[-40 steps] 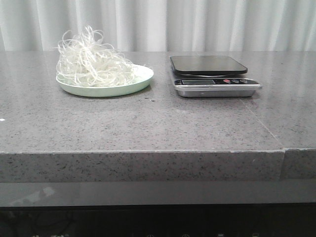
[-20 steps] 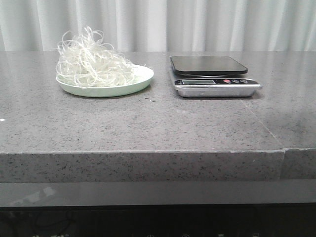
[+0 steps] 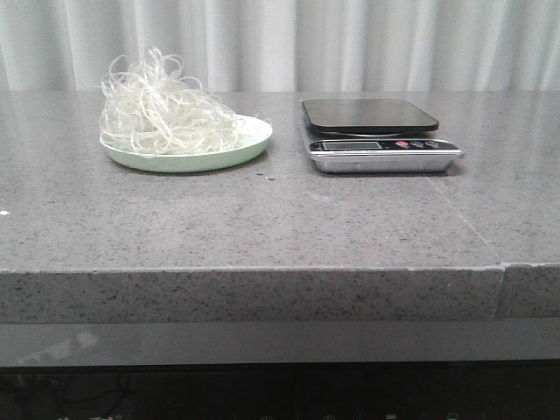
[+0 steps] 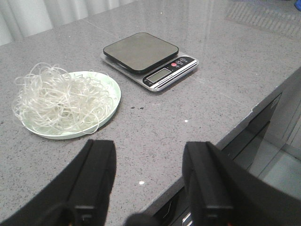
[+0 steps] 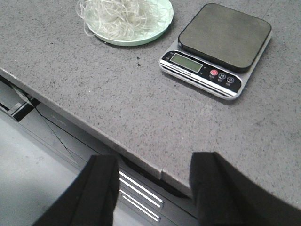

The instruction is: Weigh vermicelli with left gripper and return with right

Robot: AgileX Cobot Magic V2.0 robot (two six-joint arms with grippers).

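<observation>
Left gripper (image 4: 148,174): jaws spread wide, nothing between them, hanging above the near edge of the surface (image 4: 197,117), not yet near the food. Right gripper (image 5: 153,188): also wide apart, empty, out past the surface edge over the cabinet front.

Vermicelli (image 3: 162,114) sits heaped on the pale green plate (image 3: 254,138), at about 10 o'clock on the surface in the front view, piled toward the plate's far-left side. Kitchen scale (image 3: 376,136) just beside the plate at roughly 1 o'clock; its dark platform (image 3: 367,114) is bare.

Progress, as I judge it: nothing done. Noodles untouched on the plate, nothing on the scale. Left to do: left gripper picks up the nest, sets it on the platform for a reading; right gripper carries it back to the plate.

Writing: scale display (image 5: 186,62) looks blank or too faint to read. Buttons (image 5: 222,76) carry marks too small to make out. No brand legible.
</observation>
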